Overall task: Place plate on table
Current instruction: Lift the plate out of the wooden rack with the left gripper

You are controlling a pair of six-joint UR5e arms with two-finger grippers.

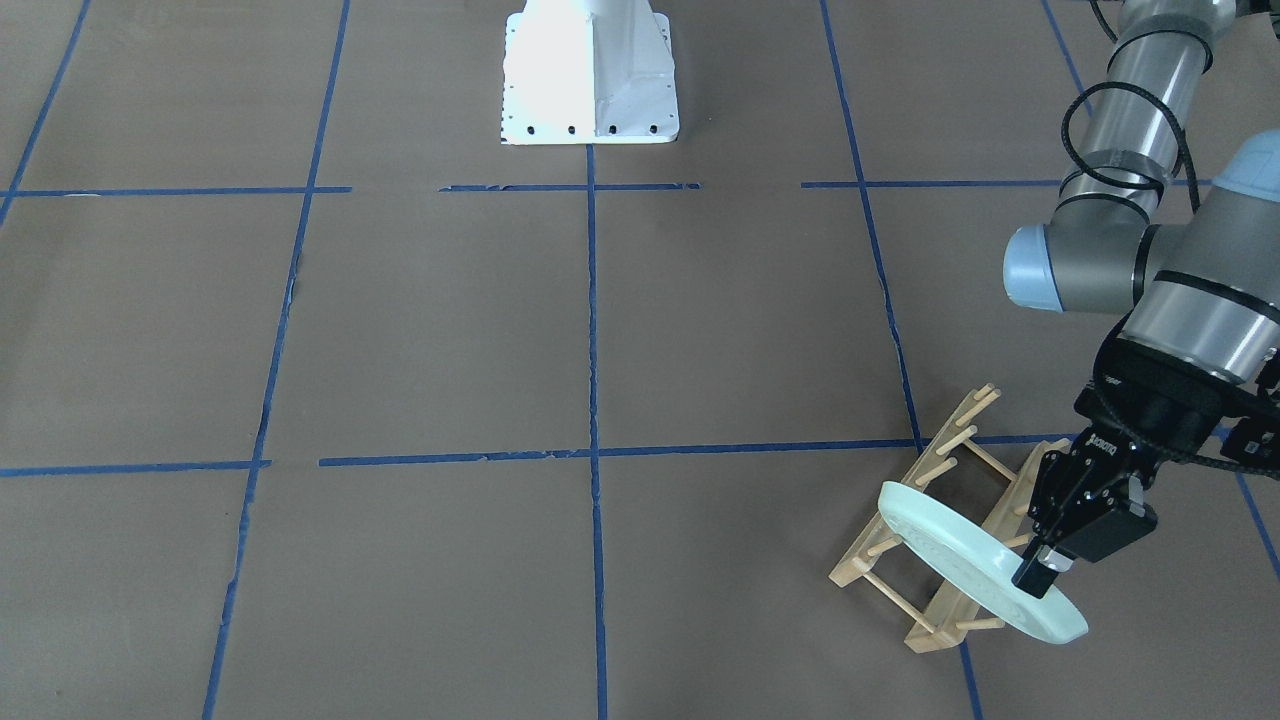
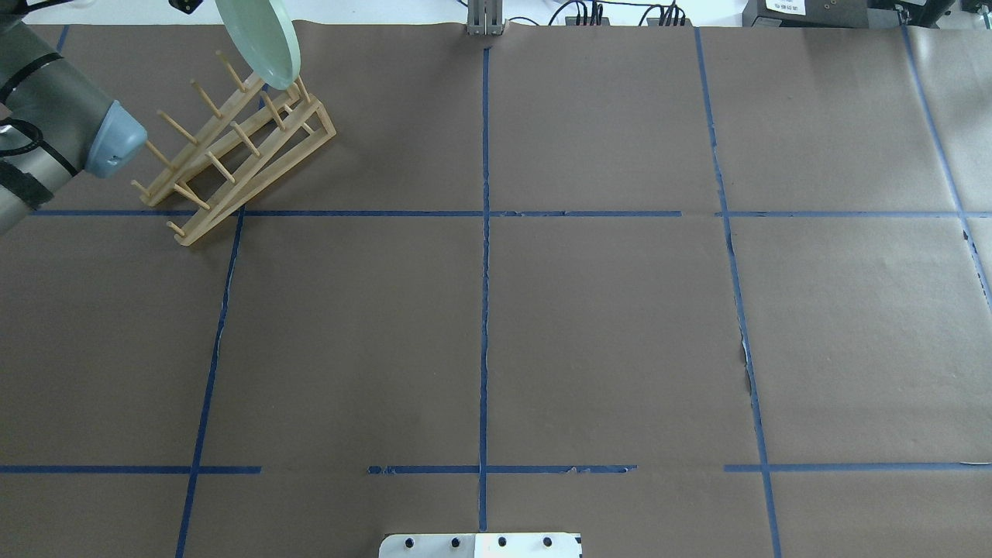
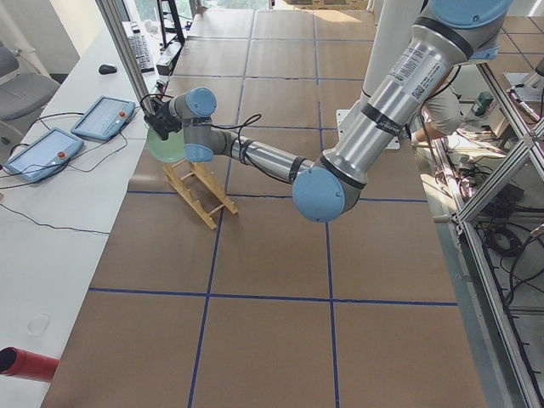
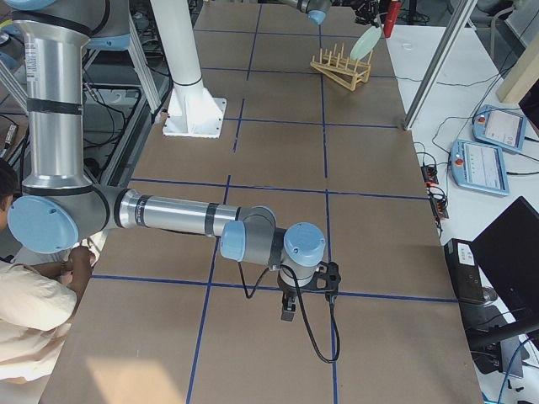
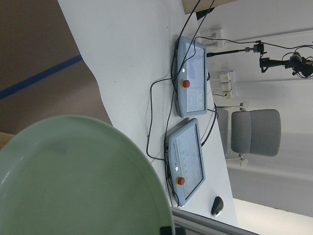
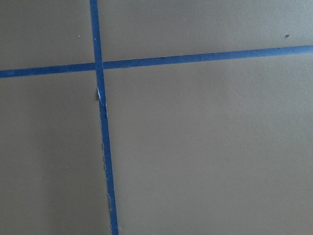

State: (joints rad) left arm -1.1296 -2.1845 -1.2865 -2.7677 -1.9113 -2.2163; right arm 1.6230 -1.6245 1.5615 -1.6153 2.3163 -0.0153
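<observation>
Above the wooden rack, at its end far from the robot, the left gripper holds the plate by the rim, with its two fingers closed narrow on the edge. The plate is pale green and stands tilted on its edge, not flat. Its lower edge is close to the pegs of the rack, but I cannot tell if it touches them. It is not on the table, which is brown with blue tape lines and carries the rack. From the left wrist camera the plate fills the lower left corner, and beyond it two control tablets lie on a white bench beside the rack's side of the table. The right gripper hangs low over the table, well apart from the rack, and shows only in the right side view, and it is wide open. Its wrist camera sees only brown paper and two crossing tape lines.
</observation>
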